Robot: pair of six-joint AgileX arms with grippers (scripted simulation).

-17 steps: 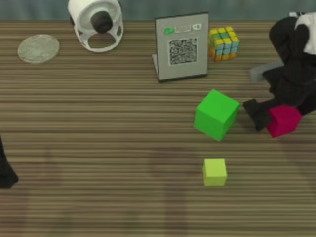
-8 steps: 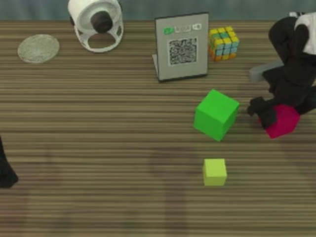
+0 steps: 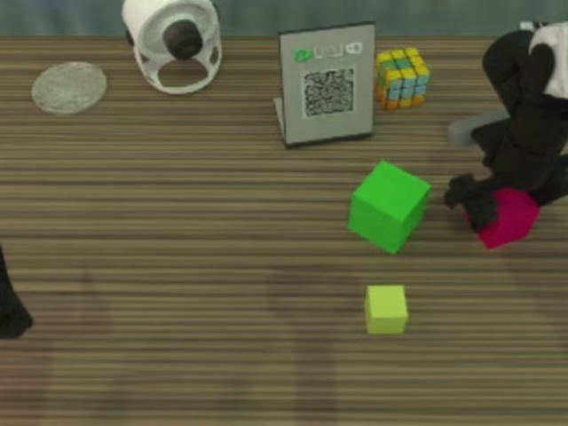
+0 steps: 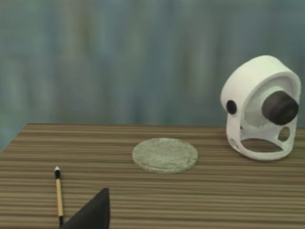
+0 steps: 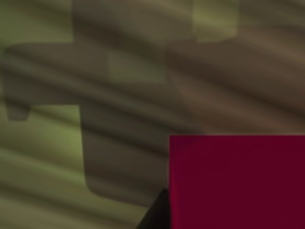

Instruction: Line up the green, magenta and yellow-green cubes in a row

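Our right gripper [image 3: 484, 206] over magenta cube [image 3: 510, 217], cube partly between jaws; clench state: cannot tell. Green cube [image 3: 388, 204] just beside; yellow-green cube [image 3: 386, 309] nearer desk front. Risk: off-centre grip twists cube, nudging green neighbour. Left arm parked.

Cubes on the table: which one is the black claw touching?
The magenta cube at the right; the right claw is on it. Green and yellow-green cubes sit apart.
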